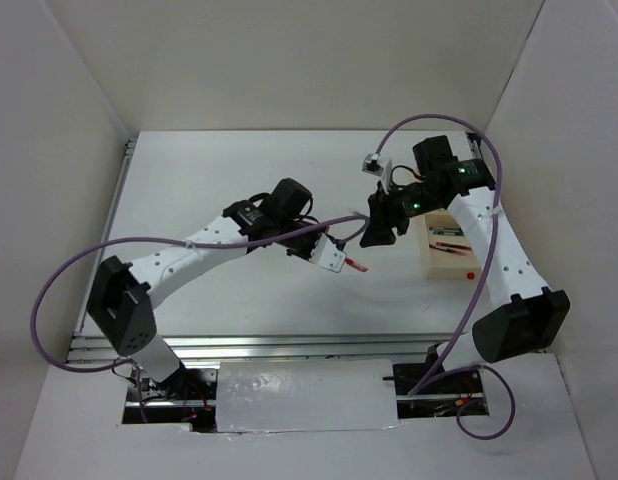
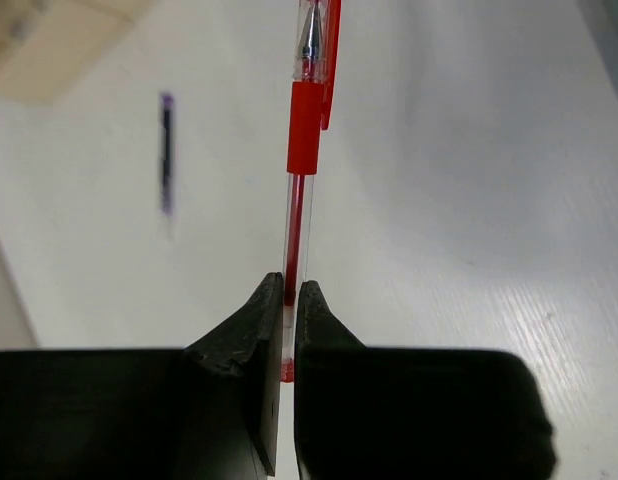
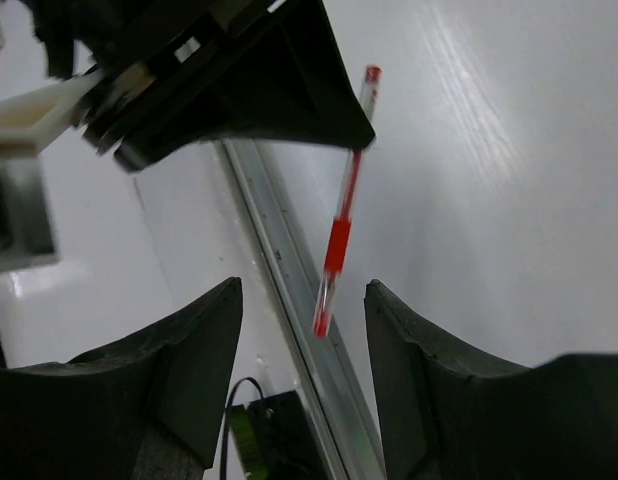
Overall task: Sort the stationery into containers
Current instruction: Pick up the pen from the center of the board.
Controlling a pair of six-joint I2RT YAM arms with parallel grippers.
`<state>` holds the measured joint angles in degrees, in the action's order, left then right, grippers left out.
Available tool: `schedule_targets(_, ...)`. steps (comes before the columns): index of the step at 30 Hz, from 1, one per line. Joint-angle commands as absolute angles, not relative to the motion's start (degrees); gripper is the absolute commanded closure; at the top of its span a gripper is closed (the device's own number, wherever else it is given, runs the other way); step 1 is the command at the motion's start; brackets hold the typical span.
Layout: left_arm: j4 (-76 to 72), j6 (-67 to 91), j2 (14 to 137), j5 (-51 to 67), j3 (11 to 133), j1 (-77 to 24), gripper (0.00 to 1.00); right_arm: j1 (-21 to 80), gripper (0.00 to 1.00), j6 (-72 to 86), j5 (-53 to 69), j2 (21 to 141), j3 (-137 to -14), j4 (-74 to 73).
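Note:
My left gripper (image 2: 291, 285) is shut on the lower end of a red pen (image 2: 303, 150), whose tip points away from the fingers. From above, that gripper (image 1: 339, 262) holds the pen (image 1: 356, 266) over the middle of the table. My right gripper (image 1: 377, 232) hovers just to its right and is open. In the right wrist view the red pen (image 3: 339, 225) hangs ahead of the open right gripper (image 3: 304, 300), apart from both fingers. A dark pen (image 2: 166, 150) lies on the table. The beige tray (image 1: 441, 266) stands at the right with pens (image 1: 449, 233) in it.
An aluminium rail (image 3: 289, 290) runs along the table edge. White walls enclose the table on three sides. A purple cable (image 1: 429, 125) loops above the right arm and another (image 1: 49, 300) beside the left arm. A small white block (image 1: 372, 161) sits behind the right gripper.

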<state>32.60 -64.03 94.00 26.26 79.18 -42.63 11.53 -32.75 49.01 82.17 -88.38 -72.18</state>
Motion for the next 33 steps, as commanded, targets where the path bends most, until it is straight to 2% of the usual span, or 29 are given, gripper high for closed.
schedule_targets(1,32.3,-65.3,91.9,28.7,80.7,-43.9,1.0,16.6,0.41,-27.2,54.1,83.1,-88.9,-67.9)
schedule_targets(11,34.3,-65.1,88.2,25.1,82.9,-49.0,1.0,21.0,0.41,-26.7,52.2,89.0,-89.2,-68.1)
schedule_targets(25,34.2,-65.0,87.9,24.7,85.2,-49.4,1.0,22.4,0.47,-29.1,49.9,91.3,-86.1,-70.2)
schedule_targets(27,34.2,-65.0,87.7,25.0,85.1,-49.3,1.0,22.8,0.54,-29.5,49.0,91.2,-85.4,-70.3)
schedule_targets(28,34.4,-65.0,87.6,25.0,85.3,-49.3,1.0,22.9,0.65,-29.6,49.0,91.2,-85.3,-70.3)
schedule_targets(31,34.3,-64.9,87.5,25.0,85.3,-49.4,1.0,22.8,0.83,-29.5,48.4,91.3,-85.2,-70.2)
schedule_targets(33,33.8,-64.1,87.1,24.1,85.0,-49.4,0.98,22.2,0.89,-29.7,48.4,91.1,-85.2,-70.5)
